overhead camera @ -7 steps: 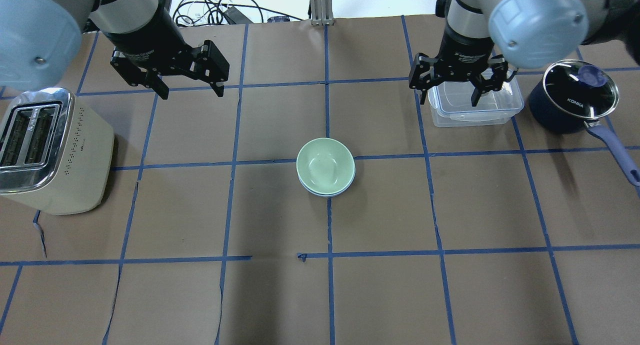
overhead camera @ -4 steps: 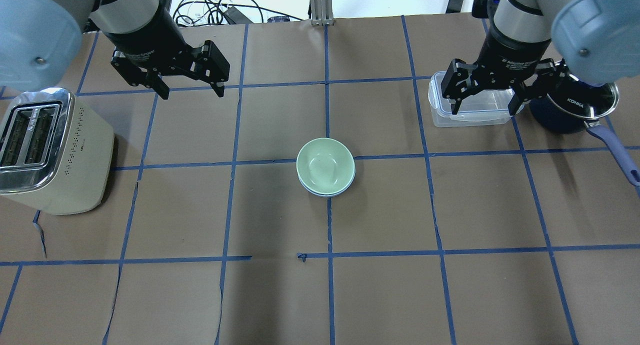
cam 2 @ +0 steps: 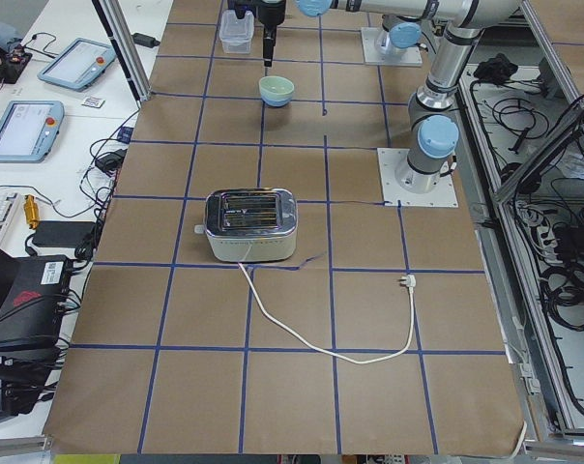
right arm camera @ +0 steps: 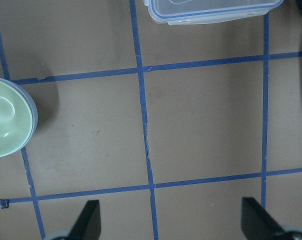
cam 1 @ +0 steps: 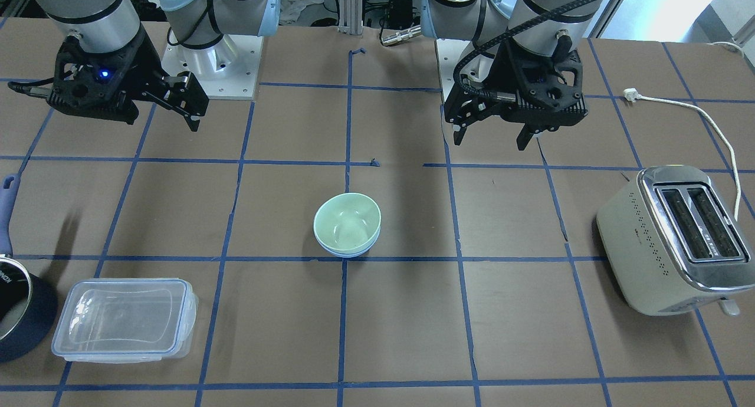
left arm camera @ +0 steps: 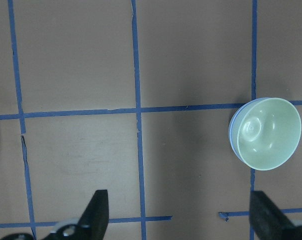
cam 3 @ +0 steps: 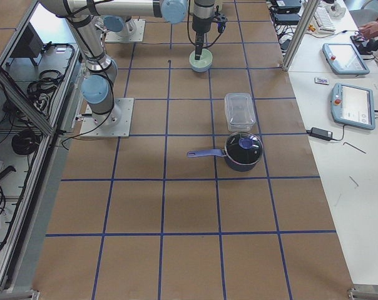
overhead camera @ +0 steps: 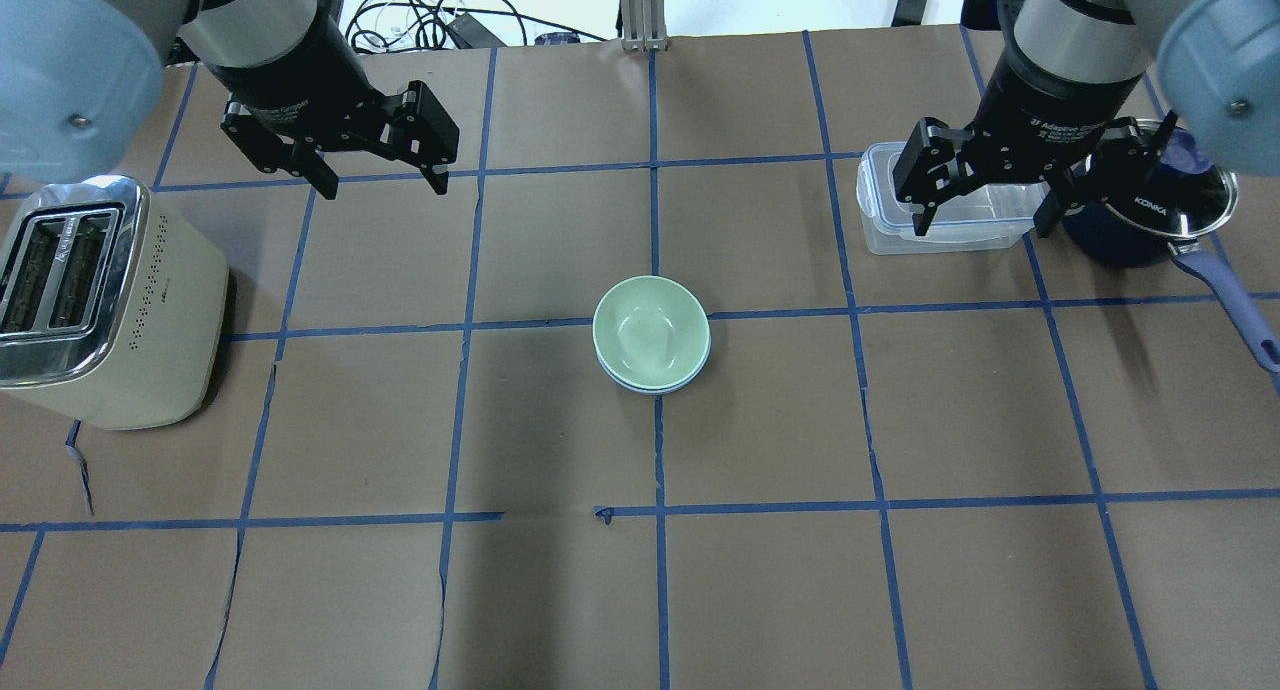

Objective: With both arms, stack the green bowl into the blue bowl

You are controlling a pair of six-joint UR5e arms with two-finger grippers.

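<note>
The green bowl (overhead camera: 650,328) sits nested inside the blue bowl (overhead camera: 655,386) at the table's middle; only a thin blue rim shows under it. The stack also shows in the front view, with the green bowl (cam 1: 347,223) in the blue bowl (cam 1: 348,253). My left gripper (overhead camera: 382,182) is open and empty, raised over the near side of the table, left of the middle, well away from the bowls. My right gripper (overhead camera: 982,226) is open and empty, raised over bare table on my side of the clear container at the far right. The left wrist view shows the green bowl (left arm camera: 268,132) ahead to the right. The right wrist view shows it (right arm camera: 6,122) at the left edge.
A cream toaster (overhead camera: 100,300) stands at the left edge, its cord (cam 1: 708,118) trailing behind. A clear blue-rimmed container (overhead camera: 890,235) and a dark pot with a glass lid (overhead camera: 1160,185) and blue handle (overhead camera: 1230,300) stand at the far right.
My right gripper has swung to the right over bare table. The left gripper and the bowls have not moved.
</note>
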